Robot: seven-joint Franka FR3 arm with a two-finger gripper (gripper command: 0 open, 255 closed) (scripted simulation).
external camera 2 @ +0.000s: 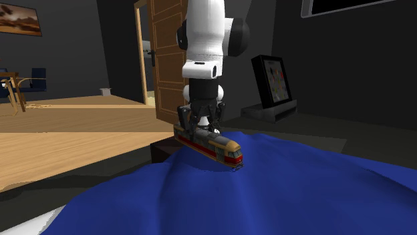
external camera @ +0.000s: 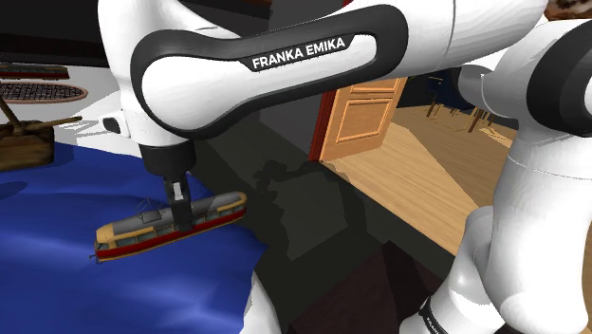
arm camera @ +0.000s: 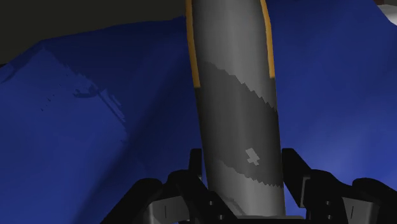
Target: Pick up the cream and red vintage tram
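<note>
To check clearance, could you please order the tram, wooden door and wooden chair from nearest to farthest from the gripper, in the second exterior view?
1. tram, between the fingers.
2. wooden door, behind the arm.
3. wooden chair, far left.

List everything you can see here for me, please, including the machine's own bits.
tram: one, cream and red with a grey roof, on the cloth
cloth: one, blue, rumpled, under the tram
door: one, wooden, standing open
floor: light wood, past the door
framed picture: one, black frame, leaning on the dark wall
painting: one, orange-brown, hung on a wall
model ship: one, brown, at the shoulder view's left
arm: one, white with dark joints
gripper: one, black, shut on the tram
</note>
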